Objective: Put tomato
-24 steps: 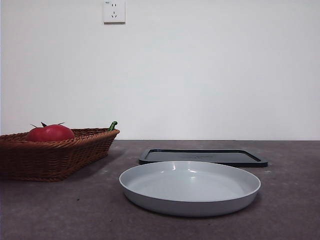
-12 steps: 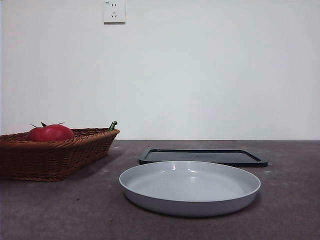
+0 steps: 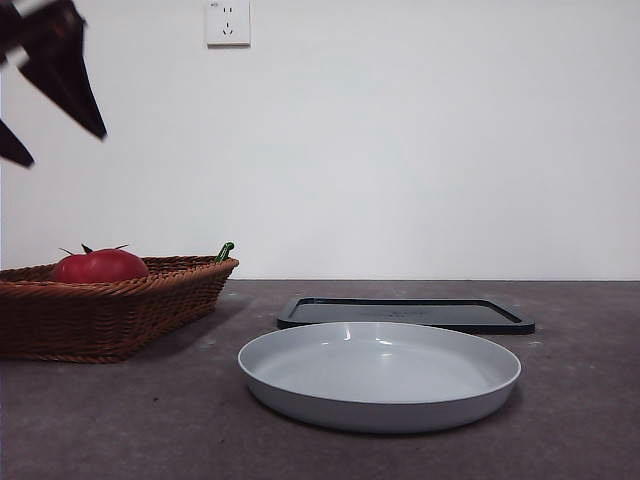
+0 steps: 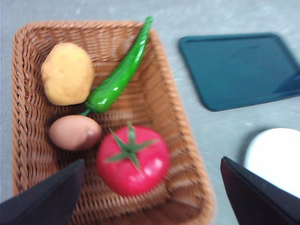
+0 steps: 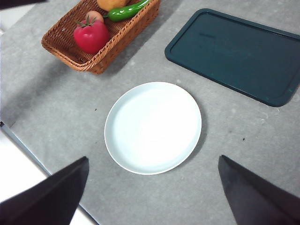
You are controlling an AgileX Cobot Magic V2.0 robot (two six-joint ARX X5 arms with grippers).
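Tomato (image 4: 133, 160): lies inside the wicker basket (image 4: 183, 150), calyx up, untouched; its neighbours there are an egg (image 4: 75, 132) at 9 o'clock, just beside it, a green chilli (image 4: 120, 75) at 12 o'clock and a yellow fruit (image 4: 67, 73) at 11 o'clock.
Dark tray (image 3: 405, 313): flat on the table, behind the plate.
Plate (image 3: 380, 374): bare, a likely drop point, well apart from the basket at 3 o'clock in the front view.
Left gripper (image 4: 150, 197): jaws spread wide, hovering above the tomato.
Right gripper (image 5: 152, 187): jaws apart, waiting high over the plate.
Risk, neighbours: a jaw descending on the egg side can strike or pinch the egg.
Risk, wall: the opposite jaw can catch the basket rim and tip it.
Risk, slip: glossy round skin can squirt from an off-centre grasp.
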